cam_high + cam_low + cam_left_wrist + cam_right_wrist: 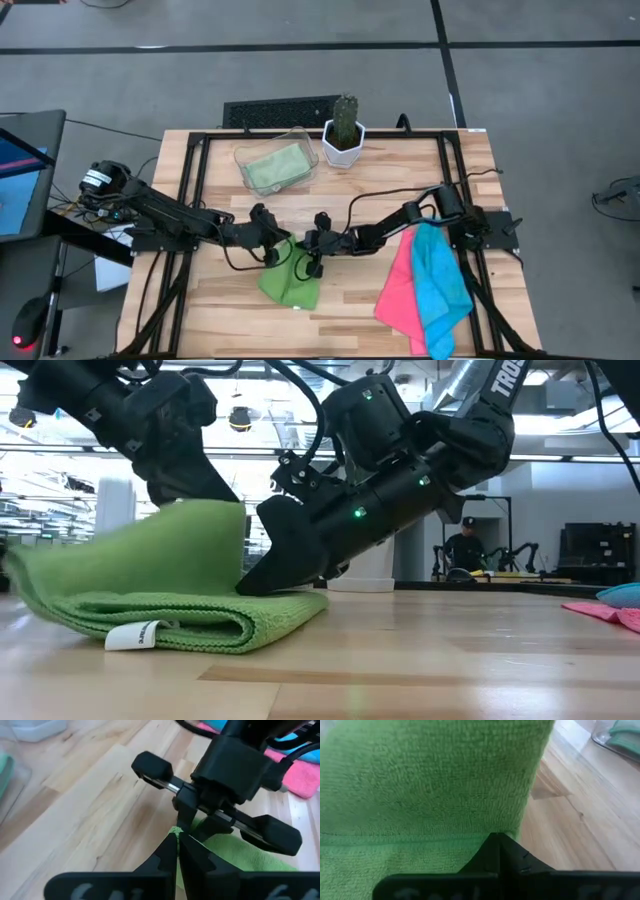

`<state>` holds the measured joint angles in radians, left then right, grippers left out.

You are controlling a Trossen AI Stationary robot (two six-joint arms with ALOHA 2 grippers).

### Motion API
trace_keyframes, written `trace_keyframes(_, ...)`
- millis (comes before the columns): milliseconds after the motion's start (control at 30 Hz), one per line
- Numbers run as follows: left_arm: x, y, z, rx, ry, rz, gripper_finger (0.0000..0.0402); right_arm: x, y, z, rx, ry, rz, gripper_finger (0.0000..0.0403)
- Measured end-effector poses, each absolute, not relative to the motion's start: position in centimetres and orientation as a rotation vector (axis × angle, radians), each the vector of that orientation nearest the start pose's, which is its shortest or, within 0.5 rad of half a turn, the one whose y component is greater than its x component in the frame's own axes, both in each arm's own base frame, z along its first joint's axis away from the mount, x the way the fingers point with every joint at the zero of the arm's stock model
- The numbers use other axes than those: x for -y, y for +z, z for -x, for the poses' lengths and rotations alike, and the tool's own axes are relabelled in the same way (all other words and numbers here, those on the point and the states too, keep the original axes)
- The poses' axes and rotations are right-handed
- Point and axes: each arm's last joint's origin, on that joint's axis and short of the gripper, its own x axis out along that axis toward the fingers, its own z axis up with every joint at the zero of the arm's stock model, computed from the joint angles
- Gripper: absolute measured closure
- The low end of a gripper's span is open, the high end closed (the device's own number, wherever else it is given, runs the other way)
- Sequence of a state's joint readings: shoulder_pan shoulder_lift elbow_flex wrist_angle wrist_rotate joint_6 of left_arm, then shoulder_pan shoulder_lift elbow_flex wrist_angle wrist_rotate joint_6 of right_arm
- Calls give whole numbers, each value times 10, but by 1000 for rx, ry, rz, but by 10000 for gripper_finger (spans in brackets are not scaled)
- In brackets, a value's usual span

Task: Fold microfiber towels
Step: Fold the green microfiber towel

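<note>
At the centre of the high view, just below the middle of the frame, both grippers meet over the bright green towel [290, 283], which lies folded on the table [350, 310] with a white tag showing at its near fold in the low view. The left gripper [272, 254] comes in from the left, fingers pinched together on a raised edge of that towel; its wrist view shows a green tip caught right between the closed fingers. The right gripper [308, 262] reaches in from the right, fingers clenched too, their tip pressing into the towel's upper layer where it meets the fold below. In the low view the lifted flap stands up at the left of the frame, and the right arm slants down to it from the upper right. At lower right of the high view, a pink towel [398, 290] and a blue towel [440, 285] lie overlapped, blue on top. At upper centre, a pale green towel [275, 166] sits in a clear tray [300, 140], with a potted cactus [345, 130] just beside it.
</note>
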<state>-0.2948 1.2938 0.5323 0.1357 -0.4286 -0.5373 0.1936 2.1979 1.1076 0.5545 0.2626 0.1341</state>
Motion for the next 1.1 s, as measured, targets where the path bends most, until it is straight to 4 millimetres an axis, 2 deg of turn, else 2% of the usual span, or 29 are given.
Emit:
trace_keyframes(167, 59, 169, -238, -565, 285, 311, 399, -74, 79, -417, -517, -103, -10, 380)
trace_keyframes(333, 64, 154, -250, -572, 252, 321, 399, -74, 78, -416, -532, -102, -6, 388)
trace_keyframes(500, 67, 151, -262, -583, 252, 305, 399, -74, 78, -415, -555, -114, 1, 382)
trace_keyframes(700, 67, 153, -264, -584, 268, 297, 399, -81, 114, -411, -516, -120, 47, 384)
trace_keyframes(867, 68, 153, -264, -575, 268, 300, 399, -88, 136, -399, -580, -114, 56, 383)
trace_keyframes(933, 68, 153, -264, -575, 267, 300, 399, -94, 134, -391, -601, -115, 64, 384)
trace_keyframes(1100, 67, 153, -264, -567, 279, 299, 399, -108, 116, -374, -626, -137, 34, 392)
